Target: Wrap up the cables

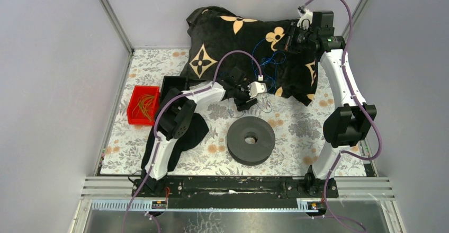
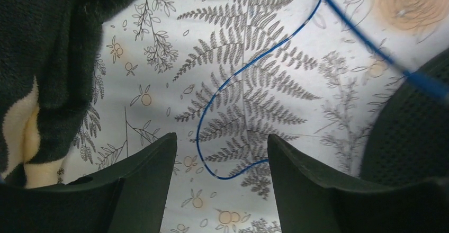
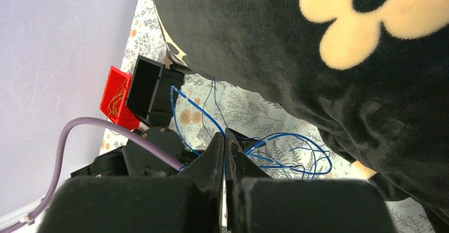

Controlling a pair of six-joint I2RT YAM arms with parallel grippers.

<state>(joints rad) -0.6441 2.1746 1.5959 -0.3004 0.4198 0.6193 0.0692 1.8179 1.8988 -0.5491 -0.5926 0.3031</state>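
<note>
The cables are thin blue wires in a loose tangle over the front of the black cushion and the tablecloth. My right gripper is raised above the cushion; in its wrist view it is shut on a blue strand, with the tangle below. My left gripper hangs low over the cloth, just beyond the black disc spool. In its wrist view it is open, with a curl of blue wire lying on the cloth between the jaws, untouched. The spool's edge is at the right.
A black cushion with tan flowers fills the back of the table. A red bin with orange wires stands at the left, an open black box beside it. Black cloth lies near the left arm.
</note>
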